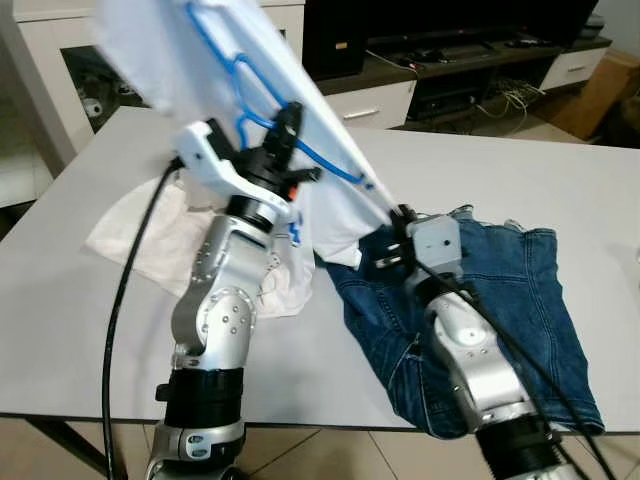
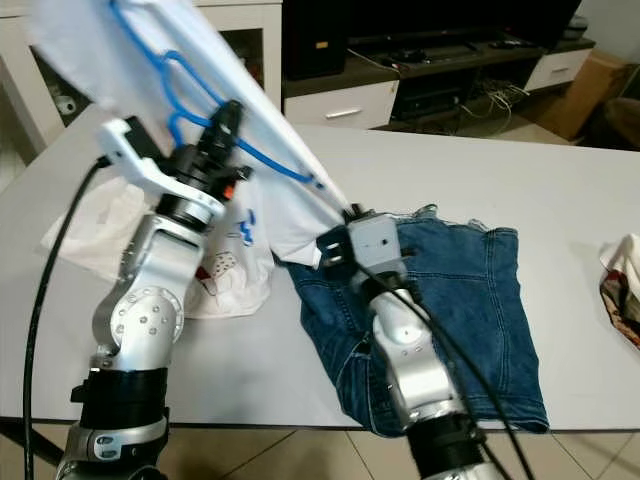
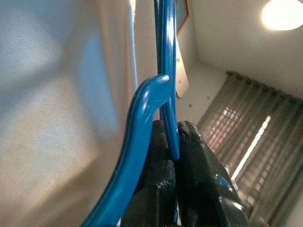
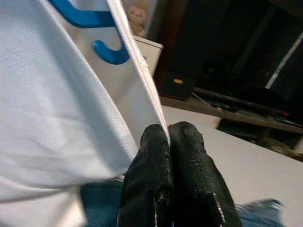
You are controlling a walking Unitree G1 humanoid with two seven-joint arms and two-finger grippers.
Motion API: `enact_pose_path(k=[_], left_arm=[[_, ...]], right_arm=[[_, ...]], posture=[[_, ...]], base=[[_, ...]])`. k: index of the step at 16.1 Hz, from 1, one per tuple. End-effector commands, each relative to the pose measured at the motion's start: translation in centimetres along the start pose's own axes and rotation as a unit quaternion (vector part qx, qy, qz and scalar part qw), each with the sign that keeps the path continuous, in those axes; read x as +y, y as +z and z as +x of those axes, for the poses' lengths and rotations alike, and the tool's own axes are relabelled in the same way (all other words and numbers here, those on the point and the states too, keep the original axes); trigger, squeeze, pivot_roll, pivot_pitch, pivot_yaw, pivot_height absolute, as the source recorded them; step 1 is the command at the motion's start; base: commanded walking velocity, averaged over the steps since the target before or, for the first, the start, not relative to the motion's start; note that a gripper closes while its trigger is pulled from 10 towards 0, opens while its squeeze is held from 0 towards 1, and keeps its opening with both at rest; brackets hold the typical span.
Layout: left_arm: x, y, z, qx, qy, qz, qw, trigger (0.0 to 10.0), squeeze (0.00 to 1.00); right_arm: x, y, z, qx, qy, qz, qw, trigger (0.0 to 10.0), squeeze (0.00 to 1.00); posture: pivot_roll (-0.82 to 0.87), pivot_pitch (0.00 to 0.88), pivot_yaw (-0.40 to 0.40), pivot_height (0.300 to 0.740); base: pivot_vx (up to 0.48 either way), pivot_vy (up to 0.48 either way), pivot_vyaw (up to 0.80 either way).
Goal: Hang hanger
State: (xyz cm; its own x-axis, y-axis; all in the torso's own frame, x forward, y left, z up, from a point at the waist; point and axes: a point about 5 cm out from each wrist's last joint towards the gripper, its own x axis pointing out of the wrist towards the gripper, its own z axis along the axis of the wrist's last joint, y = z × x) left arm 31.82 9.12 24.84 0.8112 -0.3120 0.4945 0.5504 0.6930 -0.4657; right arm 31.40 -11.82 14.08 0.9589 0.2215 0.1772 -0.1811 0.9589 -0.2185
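Counter (image 1: 560, 180): grey, carrying the clothes, with a dark TV unit behind it.
Jeans (image 1: 520, 290): blue denim, lying flat at the near right part of the counter, partly under the right arm.
Shirt (image 1: 250, 60): white, lifted off the counter and stretched at a slant between the two tools.
Cloth (image 1: 150, 235): white, crumpled on the counter behind the left arm.
Hanger (image 1: 235, 75): blue plastic, raised above the counter, lying against the shirt's fabric.
Left tool (image 1: 287, 125): raised, fingers closed tight on a bar of the hanger.
Right tool (image 1: 392, 218): low over the jeans, fingers (image 4: 156, 175) pinched together on the shirt's lower hem.
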Motion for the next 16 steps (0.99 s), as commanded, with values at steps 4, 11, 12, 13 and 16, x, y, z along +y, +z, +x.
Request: enact_pose_path(k=[4,11,12,13,16], left_arm=[[-0.3,1.7,0.1,-0.037,-0.008,0.026,0.999,4.0,0.00],[0.1,2.3,0.3,-0.048,0.010,-0.017,0.999,4.2,0.00],[0.1,2.3,0.2,-0.050,0.012,-0.021,0.998,4.2,0.00],[0.2,2.4,0.3,-0.051,0.014,-0.026,0.998,4.2,0.00],[0.1,2.0,0.3,-0.030,0.005,-0.071,0.997,4.9,0.00]], right_arm=[[-2.7,-1.0,0.1,0.032,-0.062,-0.022,0.997,0.0,0.00],[-1.6,-2.1,-0.7,0.026,-0.025,-0.102,0.994,0.0,0.00],[-1.5,-2.1,-0.7,0.022,-0.020,-0.117,0.993,0.0,0.00],[-1.3,-2.1,-0.6,0.016,-0.015,-0.130,0.991,0.0,0.00],[-2.7,-2.5,0.8,0.030,-0.060,-0.139,0.988,0.0,0.00]], posture=[[0.08,0.031,-0.055,0.740],[0.08,0.025,-0.052,0.740],[0.08,0.024,-0.051,0.740],[0.09,0.022,-0.050,0.740],[0.09,0.019,-0.047,0.740]], base=[[0.000,0.000,0.00],[0.000,0.000,0.00],[0.000,0.000,0.00],[0.000,0.000,0.00],[0.000,0.000,0.00]])
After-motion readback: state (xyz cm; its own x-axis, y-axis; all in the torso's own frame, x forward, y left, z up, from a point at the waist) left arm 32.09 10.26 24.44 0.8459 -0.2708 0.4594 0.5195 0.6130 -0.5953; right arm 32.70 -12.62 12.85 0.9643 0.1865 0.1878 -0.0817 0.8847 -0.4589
